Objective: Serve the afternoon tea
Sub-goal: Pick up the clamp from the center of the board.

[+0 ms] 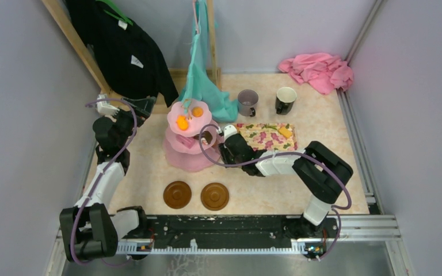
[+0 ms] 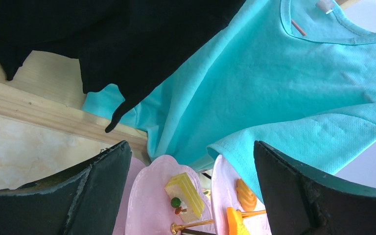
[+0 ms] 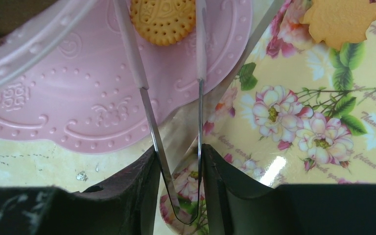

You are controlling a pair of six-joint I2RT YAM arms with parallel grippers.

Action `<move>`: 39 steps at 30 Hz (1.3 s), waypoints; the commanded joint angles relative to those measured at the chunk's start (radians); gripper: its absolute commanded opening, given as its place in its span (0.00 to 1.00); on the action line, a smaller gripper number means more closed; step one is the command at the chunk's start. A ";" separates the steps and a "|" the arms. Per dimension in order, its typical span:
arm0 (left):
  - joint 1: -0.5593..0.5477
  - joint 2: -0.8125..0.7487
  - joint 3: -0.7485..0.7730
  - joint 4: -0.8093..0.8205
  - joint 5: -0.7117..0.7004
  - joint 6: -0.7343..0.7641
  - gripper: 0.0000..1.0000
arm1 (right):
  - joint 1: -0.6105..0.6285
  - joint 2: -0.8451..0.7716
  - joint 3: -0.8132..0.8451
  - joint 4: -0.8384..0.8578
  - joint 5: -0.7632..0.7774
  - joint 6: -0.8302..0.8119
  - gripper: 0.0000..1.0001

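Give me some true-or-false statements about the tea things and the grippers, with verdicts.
1. The right gripper squeezes metal tongs. True.
2. Both mugs stand on the brown discs. False: the discs are bare near the arm bases; the grey mug and black mug stand farther back.
3. The left gripper is open and empty. True.
4. The pink cloth lies on the floral tray. False: it lies in the far right corner, apart from the tray.
5. A round biscuit lies between the tong arms, on the pink stand. True.
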 commanded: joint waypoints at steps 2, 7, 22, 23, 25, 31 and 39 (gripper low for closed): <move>0.007 -0.005 0.000 0.018 -0.003 0.019 0.99 | 0.017 -0.050 -0.018 0.063 0.003 -0.016 0.35; 0.008 -0.006 0.000 0.018 -0.004 0.018 0.99 | 0.018 -0.087 -0.025 0.060 0.002 -0.018 0.34; 0.007 -0.008 0.000 0.016 -0.005 0.018 0.99 | 0.021 -0.146 -0.034 0.042 -0.008 -0.033 0.30; 0.007 -0.009 0.000 0.016 -0.005 0.019 0.99 | 0.021 -0.151 -0.034 0.038 -0.007 -0.035 0.30; 0.007 -0.009 0.000 0.016 -0.005 0.019 0.99 | 0.021 -0.162 -0.034 0.032 -0.005 -0.035 0.30; 0.008 -0.011 0.000 0.015 -0.002 0.020 0.99 | 0.022 -0.181 -0.041 0.022 0.004 -0.037 0.30; 0.007 -0.012 0.000 0.014 -0.004 0.020 0.99 | 0.022 -0.203 -0.053 0.022 0.019 -0.042 0.30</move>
